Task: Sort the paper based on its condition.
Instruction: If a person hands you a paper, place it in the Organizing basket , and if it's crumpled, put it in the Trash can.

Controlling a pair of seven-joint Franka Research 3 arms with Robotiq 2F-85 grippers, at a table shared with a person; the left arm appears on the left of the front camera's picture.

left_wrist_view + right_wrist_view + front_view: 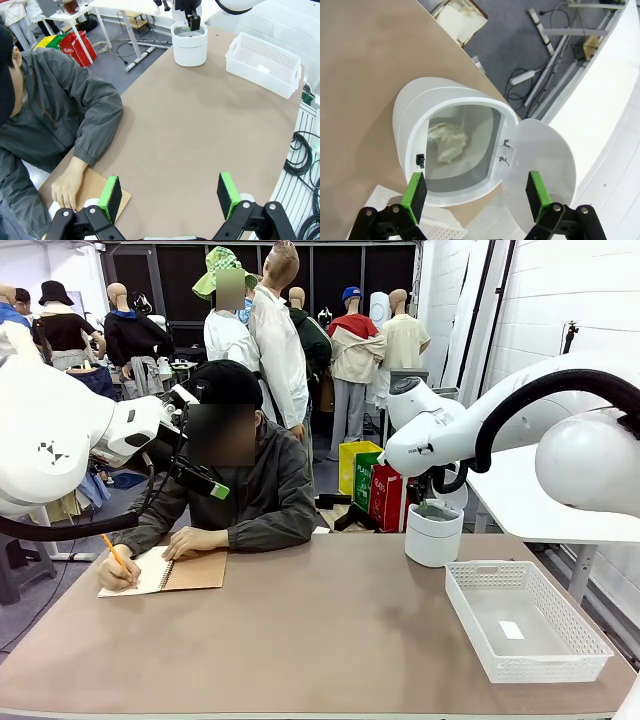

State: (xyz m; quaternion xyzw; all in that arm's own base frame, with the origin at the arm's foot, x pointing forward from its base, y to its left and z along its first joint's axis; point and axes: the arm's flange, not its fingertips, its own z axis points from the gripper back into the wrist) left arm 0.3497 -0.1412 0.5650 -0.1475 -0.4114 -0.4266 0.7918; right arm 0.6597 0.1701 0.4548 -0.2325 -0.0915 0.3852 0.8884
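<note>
Right wrist view: crumpled paper [448,142] in bin [407,120] under wide-open, empty right gripper [476,180].

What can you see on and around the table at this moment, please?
table: one, brown, under everything
bin: one, white, lid open, far right
crumpled paper: one, white, inside the bin
basket: one, white mesh, near right
flat paper: one, white, in the basket
notebook: one, tan cover, far left
pencil: one, orange, in the writing hand
writing hand: on the notebook page
other hand: at the notebook's far edge
left gripper: black, green pads, open, above the table by the notebook
right gripper: open, over the bin
</note>
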